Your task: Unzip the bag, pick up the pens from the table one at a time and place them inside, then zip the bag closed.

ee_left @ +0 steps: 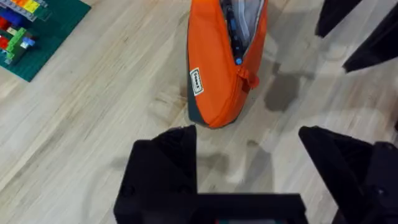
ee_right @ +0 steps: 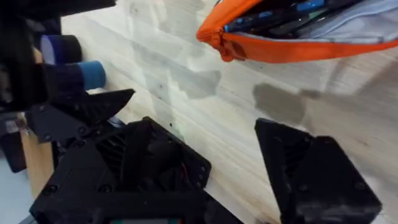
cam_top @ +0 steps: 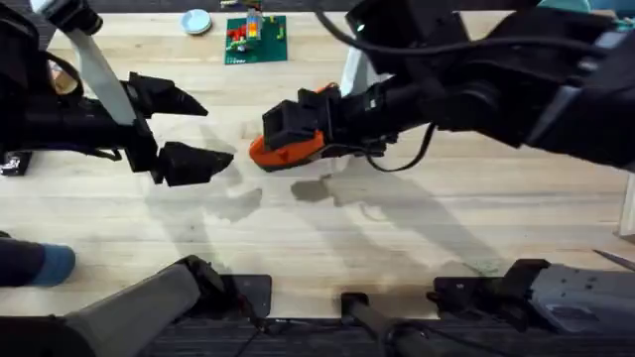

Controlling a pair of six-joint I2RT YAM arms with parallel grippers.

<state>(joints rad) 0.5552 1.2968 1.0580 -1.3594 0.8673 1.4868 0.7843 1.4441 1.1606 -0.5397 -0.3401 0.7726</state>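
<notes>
We see the soft orange bag (ee_left: pixel 225 59) lying mid-table (cam_top: pixel 327 223), its zipper gaping over a pale lining with pens (ee_right: pixel 292 18) tucked inside. Our left gripper (cam_top: pixel 203 129) hangs wide open just left of it, bare grainy planks between. The right gripper (ee_right: pixel 236 162) spreads open above the bag's end.

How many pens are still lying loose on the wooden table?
0. The light wooden plank table shows no loose pens; slim dark pens sit inside the open orange fabric pouch. The arms hide some of the table.
</notes>
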